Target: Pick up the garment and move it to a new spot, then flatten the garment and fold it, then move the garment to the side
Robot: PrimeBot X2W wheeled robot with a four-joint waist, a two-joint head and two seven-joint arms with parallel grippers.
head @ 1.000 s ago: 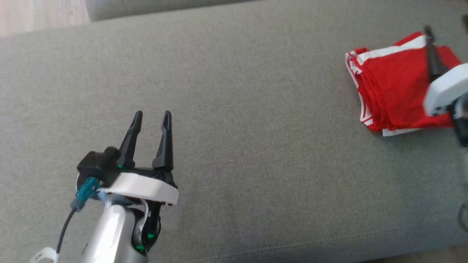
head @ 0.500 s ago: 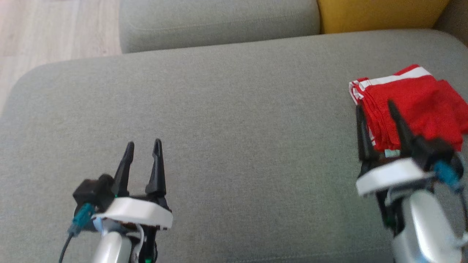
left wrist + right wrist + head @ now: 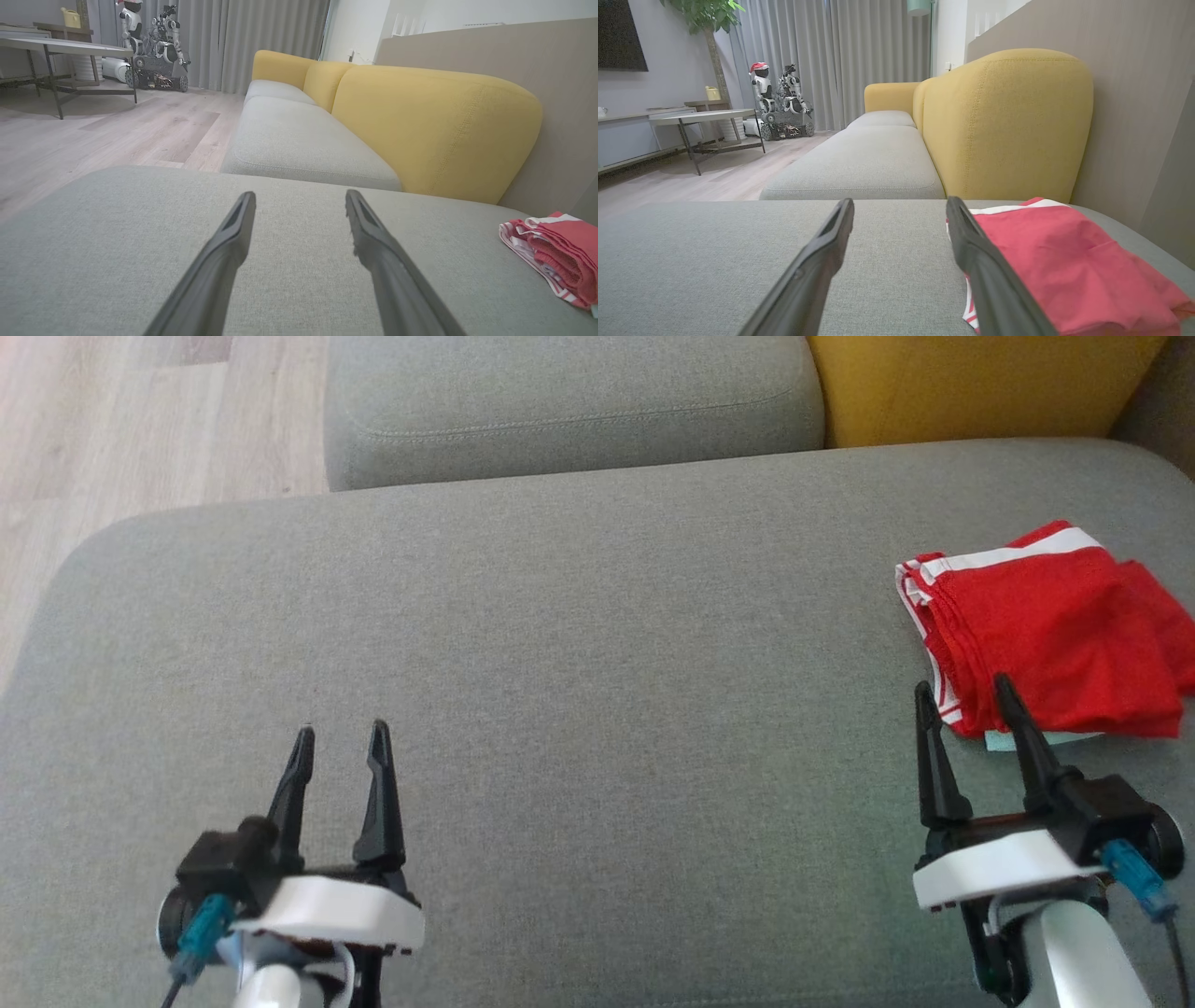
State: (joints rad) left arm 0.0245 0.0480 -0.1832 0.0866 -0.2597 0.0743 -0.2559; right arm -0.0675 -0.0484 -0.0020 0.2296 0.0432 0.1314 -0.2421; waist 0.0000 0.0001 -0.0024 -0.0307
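My left gripper [image 3: 339,735] sits at the lower left of the head view, its two dark fingers spread wide with nothing between them and plain grey fabric ahead. My right gripper [image 3: 963,691] is at the lower right, jaws just as wide apart and empty. It points toward the near edge of the garment [image 3: 1046,625]. On the right wrist camera one finger overlaps the cloth's near corner, but I cannot tell whether it touches. The garment is red with white stripes along its edges, folded into a compact stack. It lies on the right side of the grey seat cushion [image 3: 597,644], well apart from my left gripper. Beyond this cushion sits a second grey cushion [image 3: 560,401], with a yellow backrest [image 3: 980,383] to its right and pale wood floor [image 3: 140,429] at the upper left.
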